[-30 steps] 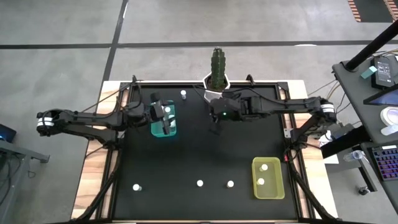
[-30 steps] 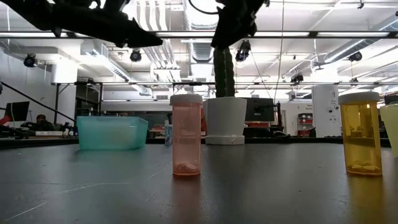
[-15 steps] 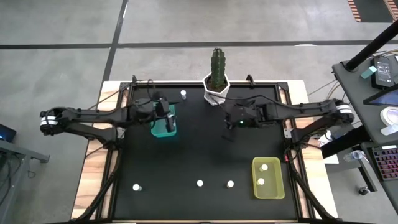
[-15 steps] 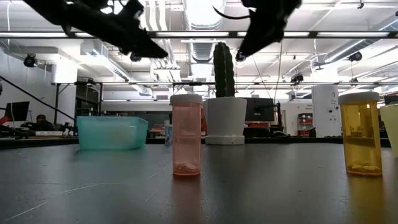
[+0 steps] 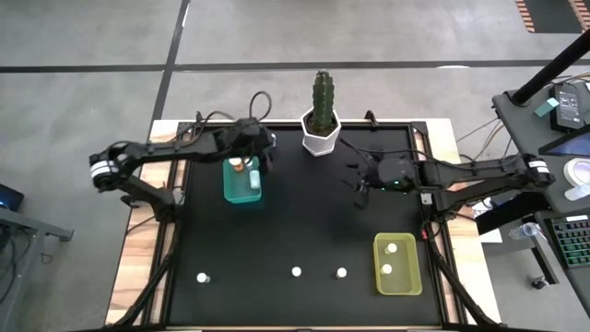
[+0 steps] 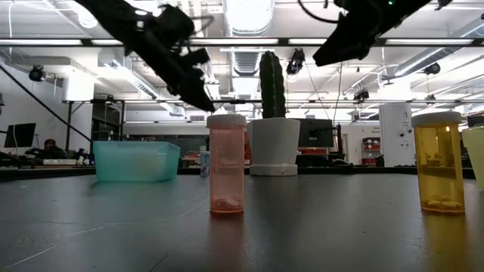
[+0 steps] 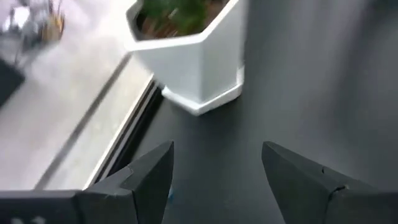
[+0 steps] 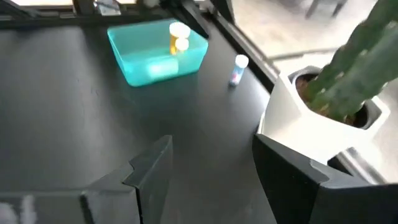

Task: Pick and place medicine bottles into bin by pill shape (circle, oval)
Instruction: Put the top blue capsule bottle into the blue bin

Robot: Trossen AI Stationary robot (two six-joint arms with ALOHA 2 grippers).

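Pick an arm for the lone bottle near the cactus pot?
Left, probably. The left gripper hangs open right beside the bottle; the right gripper, also open, sits beyond the cactus pot.

The left wrist view cuts off the cactus pot (image 7: 193, 59) above its rim.

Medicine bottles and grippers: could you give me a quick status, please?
Left gripper open, empty, near cactus pot. Right gripper open, empty. Three medicine bottles loose up front; teal bin and yellow bin both loaded.

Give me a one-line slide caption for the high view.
Both open hands, left and right, hover empty; three bottles wait up front, left of the yellow bin.
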